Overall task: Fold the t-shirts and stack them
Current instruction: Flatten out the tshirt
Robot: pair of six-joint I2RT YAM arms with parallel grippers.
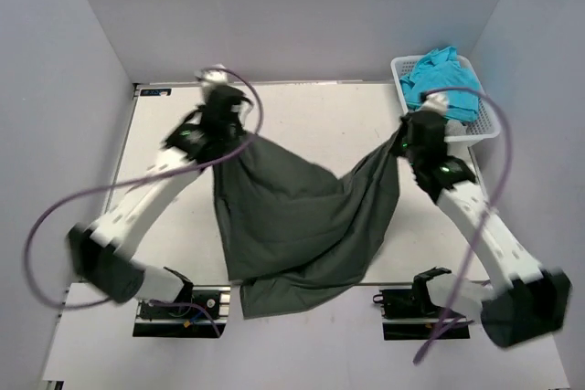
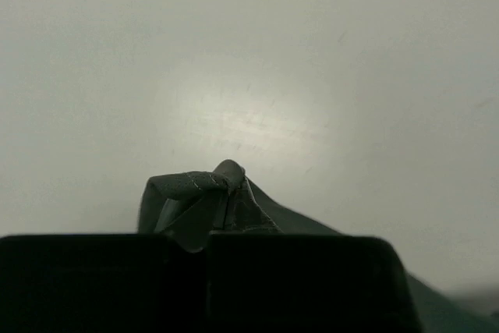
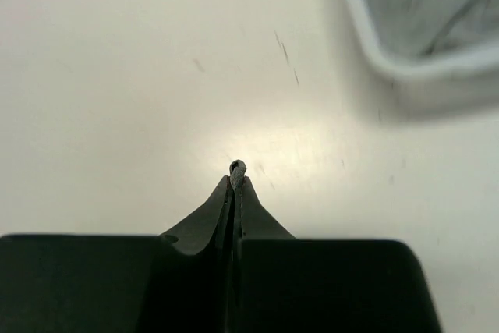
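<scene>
The dark grey t-shirt point(image 1: 292, 226) hangs stretched between both arms, well to the left of the white basket point(image 1: 489, 123) and nearer the arm bases than it. Its middle sags onto the bench point(image 1: 311, 111), and its lower part lies between the arm bases. The left end effector point(image 1: 222, 139), far across from the basket, is clenched on a bunched corner of the cloth. The right end effector point(image 1: 409, 139), just beside the basket's near-left corner, is clenched on only a thin fold of hem, which barely peeps past its tips in the wrist view. That slim bite is the likeliest failure, I judge: a pull outward or upward to spread the shirt could draw the hem free and drop that side in a heap. The lower part could drag or snag on the arm mounts, pulling the cloth crooked and adding load on both grips. Since the right arm works so close to the basket, a swing toward it could shove it or disturb the turquoise t-shirts point(image 1: 443, 75) piled inside. The uneven sag also suggests the shirt may land wrinkled, which would spoil the fold.
</scene>
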